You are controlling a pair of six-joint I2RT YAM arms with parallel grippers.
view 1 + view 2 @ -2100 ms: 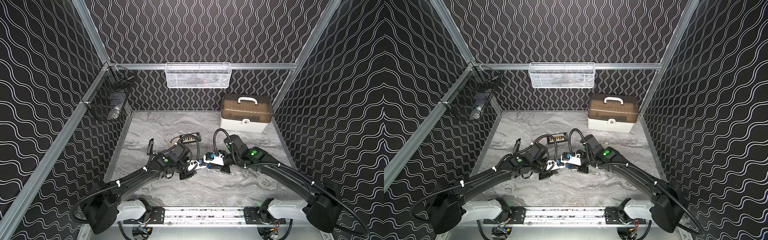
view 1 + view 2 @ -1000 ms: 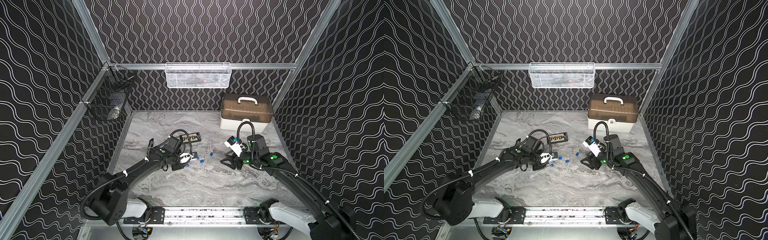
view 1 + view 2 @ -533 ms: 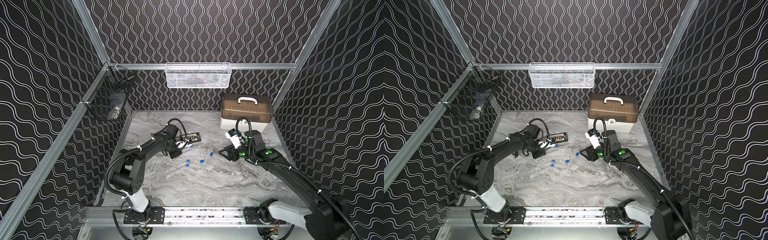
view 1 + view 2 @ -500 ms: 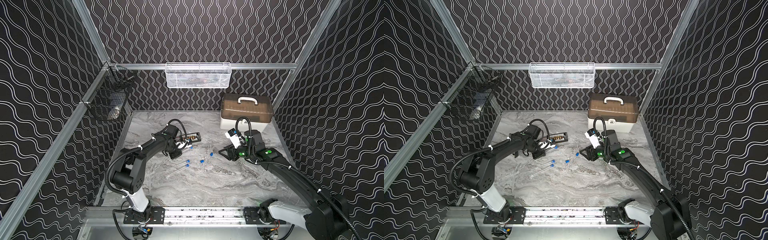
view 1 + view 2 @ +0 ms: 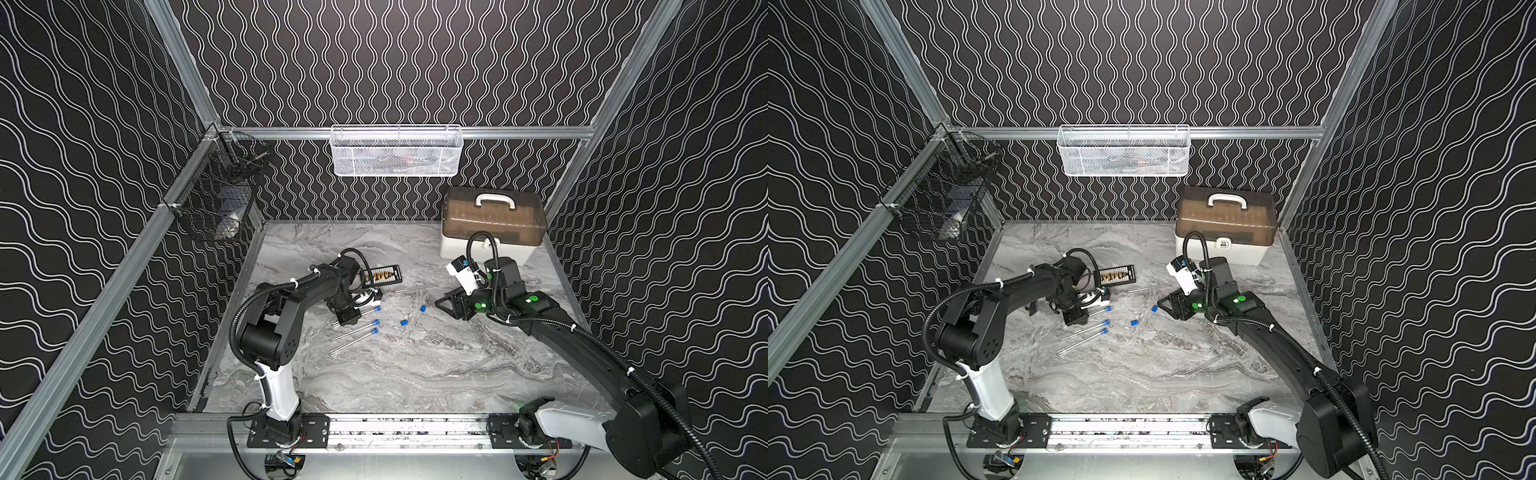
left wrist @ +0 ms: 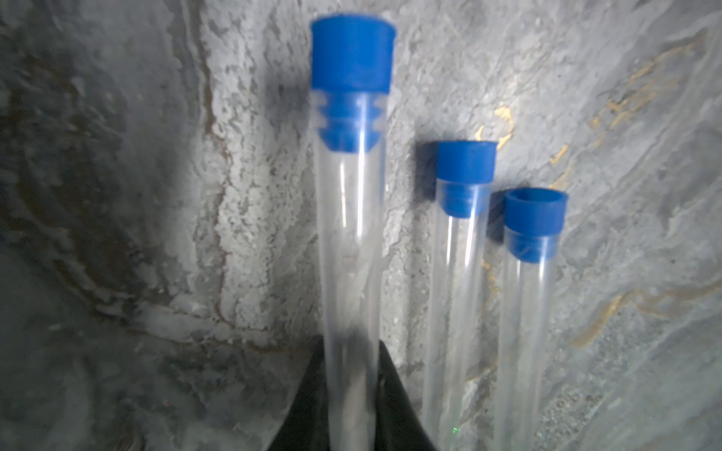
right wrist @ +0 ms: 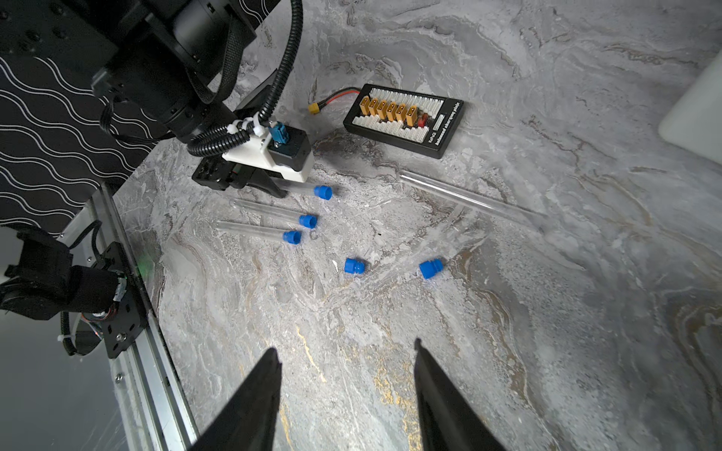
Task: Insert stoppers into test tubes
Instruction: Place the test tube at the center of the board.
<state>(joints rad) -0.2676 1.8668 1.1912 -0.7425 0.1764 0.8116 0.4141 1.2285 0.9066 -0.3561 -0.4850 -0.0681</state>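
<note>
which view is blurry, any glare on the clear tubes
Left wrist view: soft all over, with white glare streaks along the held clear plastic tube with blue stopper. Right wrist view: sharp, though the empty clear tube fades at one end. Both top views: crisp, tubes faint.

Bare table (image 7: 351,312) lies open before my right gripper (image 7: 345,345). Beyond, loose stoppers (image 7: 355,266), capped tubes (image 7: 273,212) and my left arm (image 7: 176,90) crowd it.
</note>
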